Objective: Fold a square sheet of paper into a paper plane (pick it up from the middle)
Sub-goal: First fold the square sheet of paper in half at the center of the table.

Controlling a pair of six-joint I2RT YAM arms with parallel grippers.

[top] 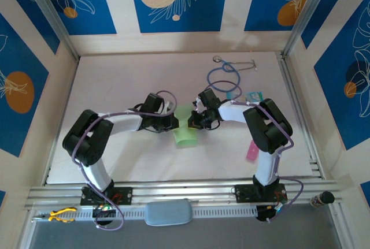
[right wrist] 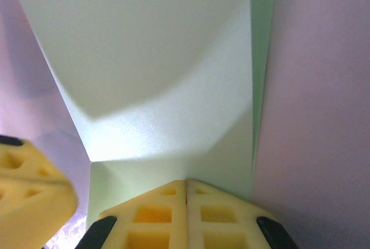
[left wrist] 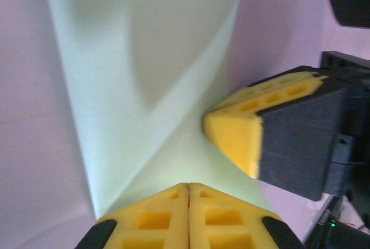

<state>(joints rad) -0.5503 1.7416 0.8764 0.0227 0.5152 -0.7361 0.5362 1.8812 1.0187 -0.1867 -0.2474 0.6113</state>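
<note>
Light-green square sheet of paper (top: 186, 137), part-folded, lies mid-way across the bench (top: 115, 81), its long axis running near to far. Your left pincer (left wrist: 189, 186) and right pincer (right wrist: 185, 182) flank it, equally near, the left just opening, the right shut, gripping nothing, tips on it.

The paper (top: 185, 132) left of the right end effector (top: 200, 123) is plain light green, on a white counter (top: 115, 87). Fingertips (left wrist: 231, 133) are yellow, backed black. Right of that end effector lie a blue stethoscope (top: 224, 78) and a pink strip (top: 252, 151).
</note>
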